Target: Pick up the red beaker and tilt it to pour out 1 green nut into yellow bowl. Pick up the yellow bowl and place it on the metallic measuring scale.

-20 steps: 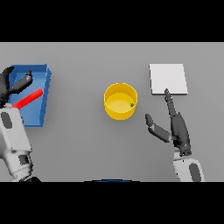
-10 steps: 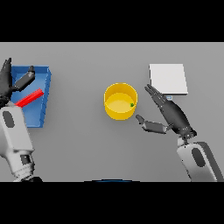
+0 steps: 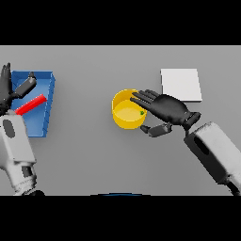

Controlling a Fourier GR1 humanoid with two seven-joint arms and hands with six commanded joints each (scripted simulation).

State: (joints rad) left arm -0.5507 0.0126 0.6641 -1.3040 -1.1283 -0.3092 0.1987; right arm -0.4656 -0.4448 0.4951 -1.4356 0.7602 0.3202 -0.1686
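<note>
Grey table (image 3: 94, 155), yellow bowl (image 3: 123, 113) between spread fingers and thumb of open right robot hand (image 3: 167, 110).

From where I sit at the controls, this reads as a bare lab bench set up for a weighing exercise rather than any home or shop. I see a plain grey table (image 3: 84, 155) filling the whole view, with no walls, shelves or furniture around it. On it are only a few pieces of bench equipment: a blue tray (image 3: 44, 106) at the left holding a red beaker (image 3: 31, 104) lying on its side, a yellow bowl (image 3: 123, 115) near the middle with a small green nut (image 3: 141, 113) inside, and a flat pale square measuring scale (image 3: 181, 84) at the right.
</note>
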